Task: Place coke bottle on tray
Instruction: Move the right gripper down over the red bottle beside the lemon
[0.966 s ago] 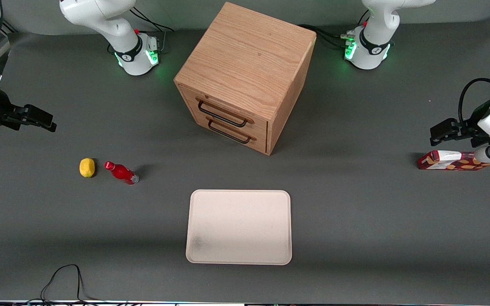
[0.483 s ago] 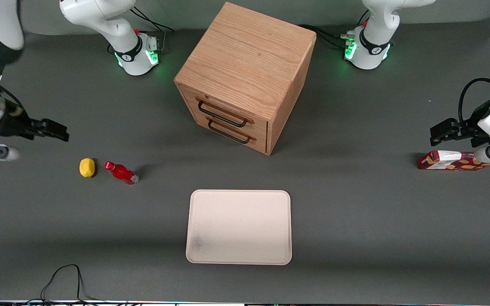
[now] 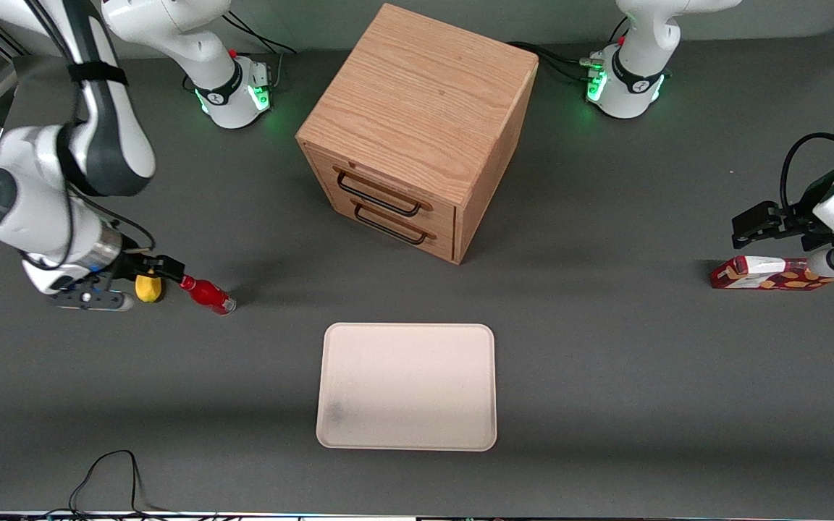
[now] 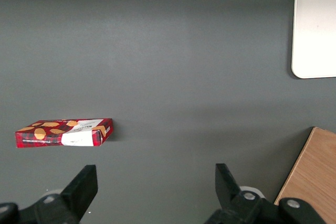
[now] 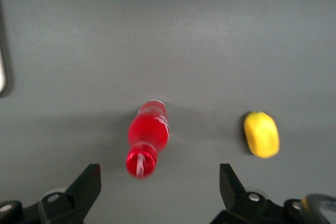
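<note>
The coke bottle [image 3: 207, 294] is small and red and lies on its side on the dark table, toward the working arm's end, its cap pointing at a yellow lemon [image 3: 146, 288]. In the right wrist view the coke bottle [image 5: 148, 136] lies just ahead of the jaws with its cap toward the camera. My right gripper [image 3: 169, 268] hovers over the bottle's cap end, open and empty; in the wrist view the gripper [image 5: 160, 184] has its fingers [image 5: 89, 183] spread wide. The cream tray [image 3: 407, 386] lies empty, nearer the front camera than the cabinet.
A wooden drawer cabinet [image 3: 417, 130] stands mid-table, both drawers shut. The lemon [image 5: 261, 134] lies close beside the bottle. A red patterned carton [image 3: 764, 275] lies toward the parked arm's end. A black cable [image 3: 109, 470] loops at the table's front edge.
My right arm has swung in from the table's end and come down, bringing the open gripper over the lemon and the bottle's cap. The bottle, lemon and tray have not moved.
</note>
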